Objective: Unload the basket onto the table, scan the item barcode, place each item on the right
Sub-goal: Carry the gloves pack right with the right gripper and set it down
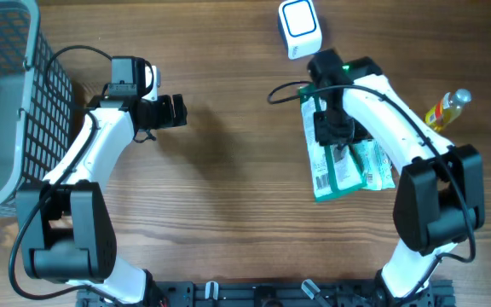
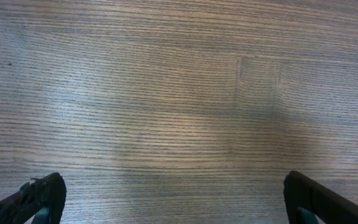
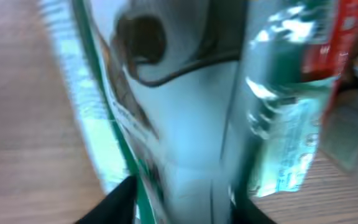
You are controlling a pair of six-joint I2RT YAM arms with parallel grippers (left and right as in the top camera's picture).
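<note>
Wooden table point(image 1: 228, 188), green packet point(image 1: 331, 181) under right tool point(image 1: 337, 143)

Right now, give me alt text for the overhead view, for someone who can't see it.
The right gripper sits over a green-and-white packet on a wooden table, near a white scanner, with a bottle to its side. Across the table the left gripper hangs open over bare wood beside a grey basket.

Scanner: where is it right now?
Overhead view: the white-and-blue scanner lies at the top of the frame, right of centre, just beyond the far end of the green packet, with the yellow bottle further to the right.
</note>
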